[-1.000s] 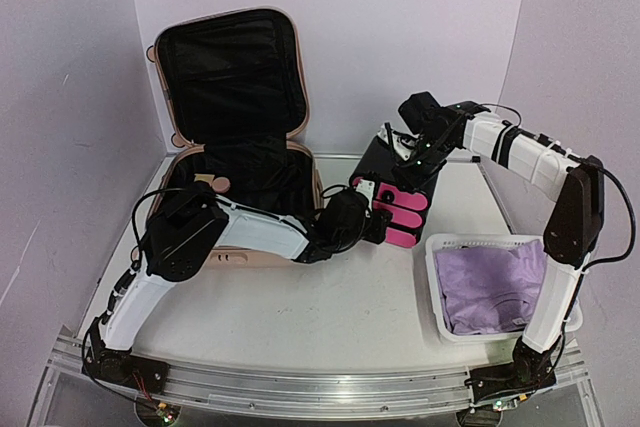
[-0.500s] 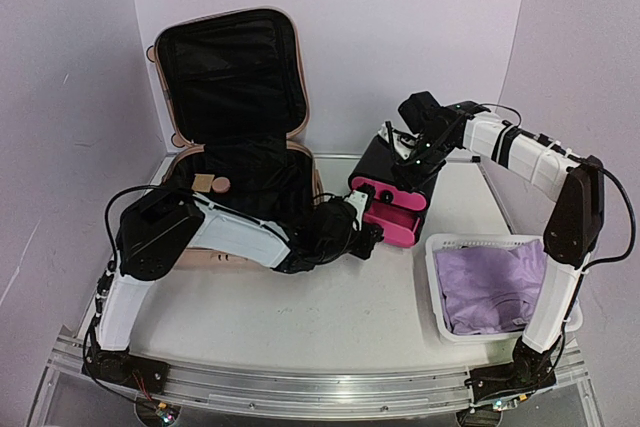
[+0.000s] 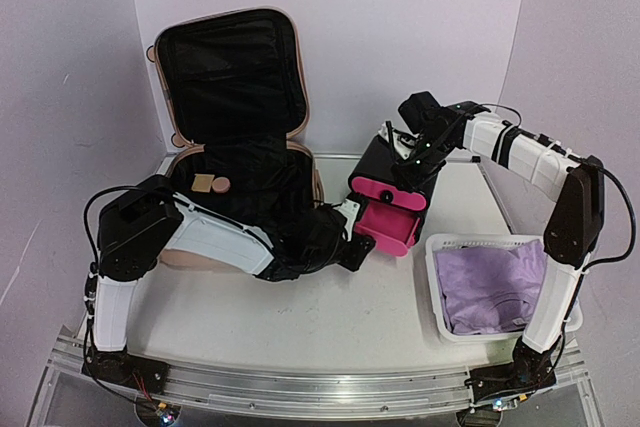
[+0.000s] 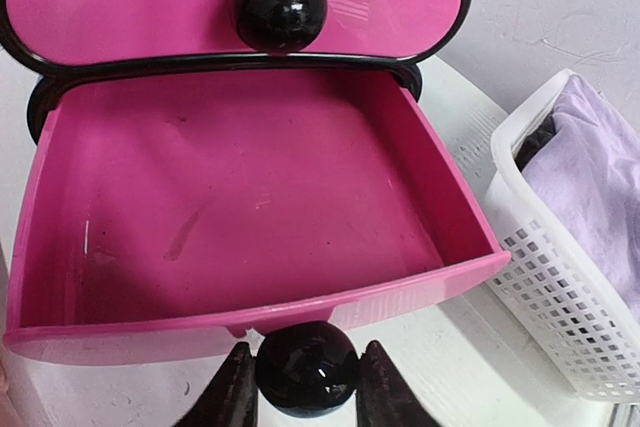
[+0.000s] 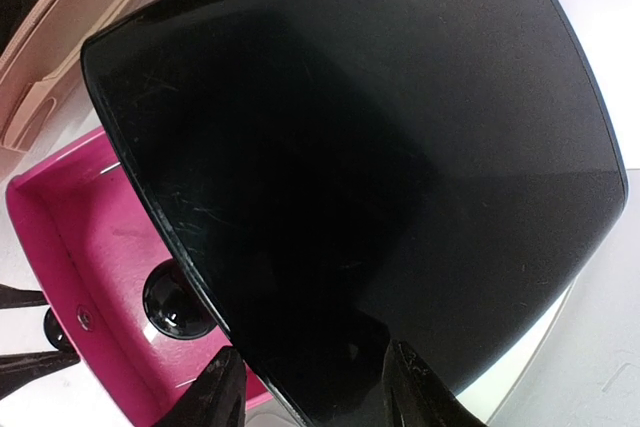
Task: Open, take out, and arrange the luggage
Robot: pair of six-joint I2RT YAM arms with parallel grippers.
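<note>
Open for unpacking: the pale pink hard-shell suitcase (image 3: 238, 147) stands at the back left of the table (image 3: 300, 327), lid (image 3: 228, 67) upright, black lining showing. Just right of its front corner, the left gripper (image 4: 307, 377) pinches the black knob (image 4: 307, 367) of an open pink drawer (image 4: 250, 217). Farther right, the right gripper (image 5: 315, 387) clamps the black top of the drawer box (image 5: 360, 147).

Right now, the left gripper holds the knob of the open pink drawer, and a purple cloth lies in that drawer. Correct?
No. The left wrist view shows the open pink drawer empty; the purple cloth lies in the white basket. The left gripper does hold the drawer's knob.
</note>
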